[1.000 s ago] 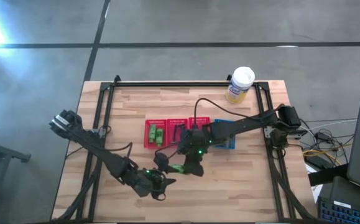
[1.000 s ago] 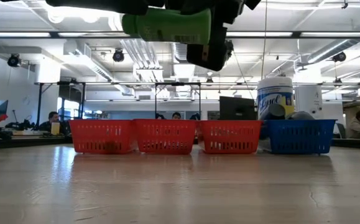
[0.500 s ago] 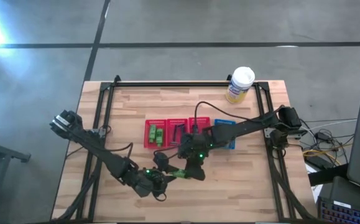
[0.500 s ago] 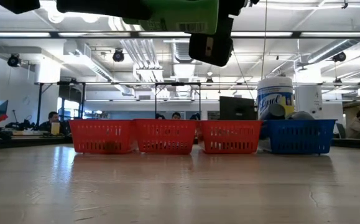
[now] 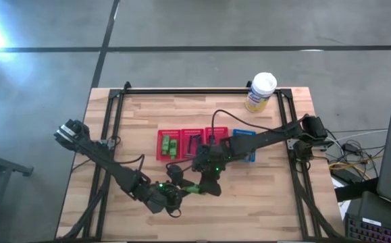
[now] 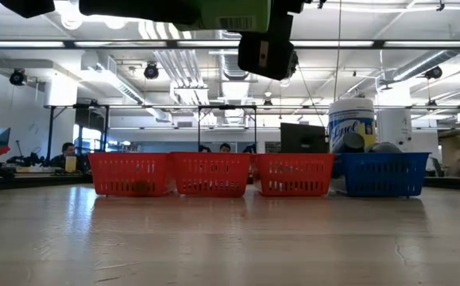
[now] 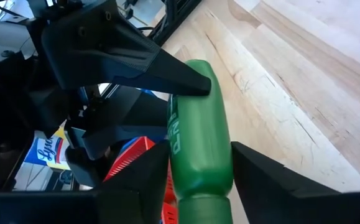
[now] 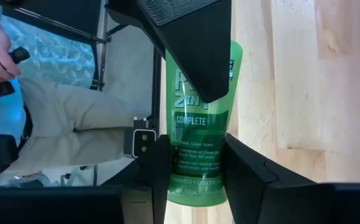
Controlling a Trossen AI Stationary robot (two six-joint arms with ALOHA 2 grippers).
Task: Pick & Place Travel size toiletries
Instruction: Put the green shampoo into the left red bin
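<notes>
A bright green mini tube [image 5: 192, 188] hangs in the air above the table's near middle, lying level between both grippers. My left gripper [image 5: 179, 191] is closing on the end toward the table's left, and my right gripper [image 5: 205, 186] has the end toward the right. The low view shows the tube [image 6: 233, 14] at the very top, with dark gripper parts over it. More green tubes [image 5: 169, 147] lie in the leftmost red basket [image 5: 161, 143]. Grey bottle tops show in the blue basket; razors and black tubes cannot be made out. My left gripper [image 7: 198, 182] is closing on the green tube's cap end with its two fingers, which lie along the tube. The tube is clear of the table and roughly level. My right gripper [image 8: 195, 177] pinches the printed body [image 8: 195, 134] between its two fingers [image 8: 242, 171], coming level from the table's right, along the tube. The left gripper's finger [image 8: 192, 37] covers the far end.
Three red baskets and a blue one [image 5: 244, 145] stand in a row across the table's middle. A white-and-yellow canister [image 5: 261, 92] stands at the far right. Bare wood [image 5: 263, 202] lies near and right of the grippers. People sit in the room behind [image 6: 68, 151].
My right gripper has carried the green tube a little toward the near edge and toward my left gripper. In the low view the tube has risen to the picture's top.
</notes>
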